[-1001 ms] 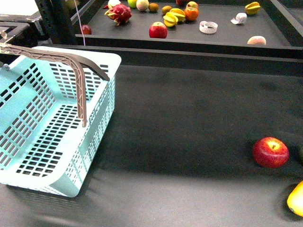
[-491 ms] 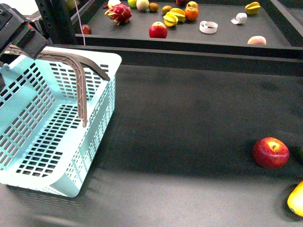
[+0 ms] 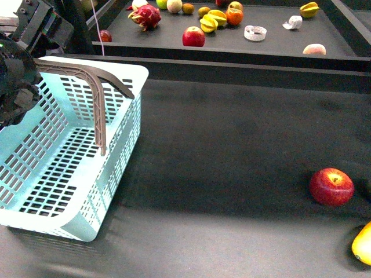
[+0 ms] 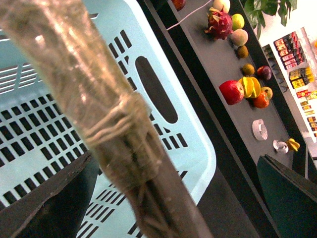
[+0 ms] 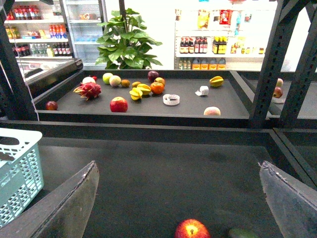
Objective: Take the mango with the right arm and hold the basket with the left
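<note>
The mango (image 3: 362, 244) lies at the lower right edge of the front view, cut off by the frame. The red apple (image 3: 331, 186) sits just up and left of it on the dark table (image 3: 232, 145). The right gripper (image 5: 178, 166) hangs with its jaws spread wide and nothing between them. At the left of the frame stands the pale blue basket (image 3: 69, 174); the left gripper (image 4: 177, 163) is spread too, its jaws straddling the brown handle (image 4: 114, 124), not clamped on it

Table (image 3: 232, 145): basket (image 3: 125, 139) L; apple (image 3: 331, 186), mango (image 3: 363, 245) R.
</note>
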Available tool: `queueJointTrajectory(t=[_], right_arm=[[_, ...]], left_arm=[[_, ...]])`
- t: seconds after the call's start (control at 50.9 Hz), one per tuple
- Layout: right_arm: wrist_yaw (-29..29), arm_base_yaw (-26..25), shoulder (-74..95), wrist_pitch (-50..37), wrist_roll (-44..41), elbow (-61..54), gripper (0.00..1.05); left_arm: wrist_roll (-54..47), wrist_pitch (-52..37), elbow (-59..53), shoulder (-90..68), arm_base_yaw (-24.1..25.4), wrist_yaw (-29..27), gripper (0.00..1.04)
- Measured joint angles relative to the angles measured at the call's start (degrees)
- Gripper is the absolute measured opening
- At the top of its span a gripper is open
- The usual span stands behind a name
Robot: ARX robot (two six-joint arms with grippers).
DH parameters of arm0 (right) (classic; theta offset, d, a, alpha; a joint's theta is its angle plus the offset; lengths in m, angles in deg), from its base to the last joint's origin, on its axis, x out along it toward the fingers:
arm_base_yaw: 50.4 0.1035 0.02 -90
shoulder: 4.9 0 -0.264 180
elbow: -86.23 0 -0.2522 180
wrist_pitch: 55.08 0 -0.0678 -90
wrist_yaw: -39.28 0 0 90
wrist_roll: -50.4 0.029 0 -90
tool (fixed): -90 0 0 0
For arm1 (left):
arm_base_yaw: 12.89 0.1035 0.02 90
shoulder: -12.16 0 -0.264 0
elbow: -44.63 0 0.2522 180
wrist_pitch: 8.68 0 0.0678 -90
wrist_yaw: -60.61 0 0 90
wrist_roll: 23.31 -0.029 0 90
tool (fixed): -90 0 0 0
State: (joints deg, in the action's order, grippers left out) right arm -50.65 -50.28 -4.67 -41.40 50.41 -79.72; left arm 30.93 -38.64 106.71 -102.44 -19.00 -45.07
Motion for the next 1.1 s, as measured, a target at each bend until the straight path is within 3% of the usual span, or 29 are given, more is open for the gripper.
queueJointTrajectory(t=[0.353,0.53,0.805,1.1], right_arm=[[0.0,0.0,0.0,0.0,0.0,0.0,0.97],[0.0,0.0,0.0,0.0,0.0,0.0,0.97],[0.0,0.0,0.0,0.0,0.0,0.0,0.97],[0.0,0.0,0.0,0.0,0.0,0.0,0.97]], left_arm=[[0.9,2.3,1.9,-1.2,0.0,2.1,0.34],[3.8,3.3,2.7,-1.2,-0.5,4.0,0.14],[-0.2,2.8,-0.1,1.7,-1.1,5.0,0.1],[-10.7,-0.6,-9.7,13.3,-3.4,10.8,0.1]])
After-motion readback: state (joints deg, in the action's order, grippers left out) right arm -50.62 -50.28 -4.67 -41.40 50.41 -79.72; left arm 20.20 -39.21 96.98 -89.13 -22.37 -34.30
